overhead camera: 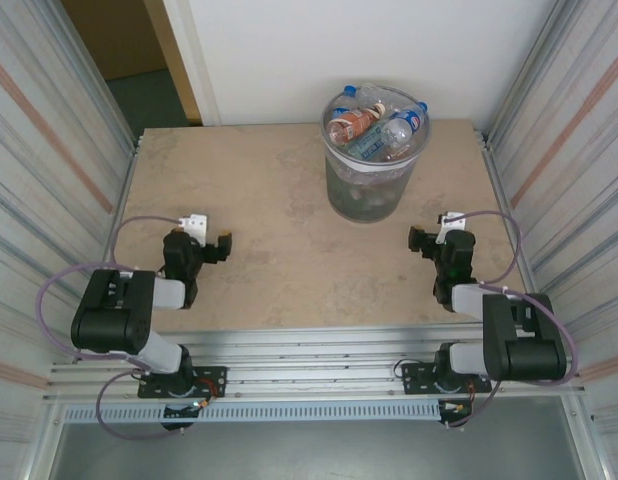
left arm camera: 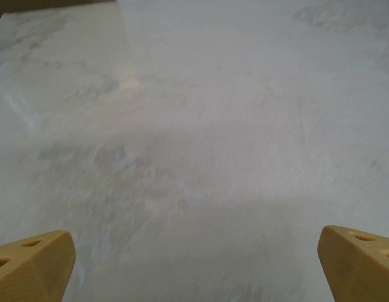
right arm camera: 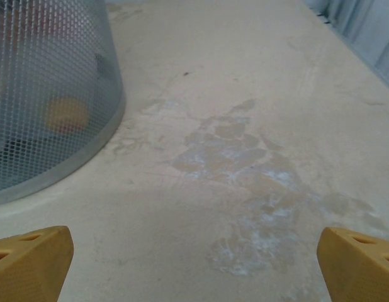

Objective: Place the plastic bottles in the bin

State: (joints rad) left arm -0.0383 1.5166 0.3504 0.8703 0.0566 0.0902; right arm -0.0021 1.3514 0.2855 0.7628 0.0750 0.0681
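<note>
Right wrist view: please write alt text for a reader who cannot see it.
The bin, a grey mesh-patterned wastebasket, stands at the upper left on the pale table, with a blurred orange shape showing through its wall. The right gripper hangs open over a stained patch, its yellow fingertips at the bottom corners.

Table: mottled beige, marbled with paler and greyish patches.
Bin: translucent grey; a fine honeycomb mesh is seen on its wall.
Plastic bottles: clear, with orange-brown and blue-and-white labels; blue caps are noted.
Left gripper: fingertips are coloured yellow-orange.
Right gripper: fingertips are coloured likewise.
Arms: black, with light grey segments.
Cables: pale purple.
Side walls: ribbed silver-grey, crossed by a reddish stripe.
</note>
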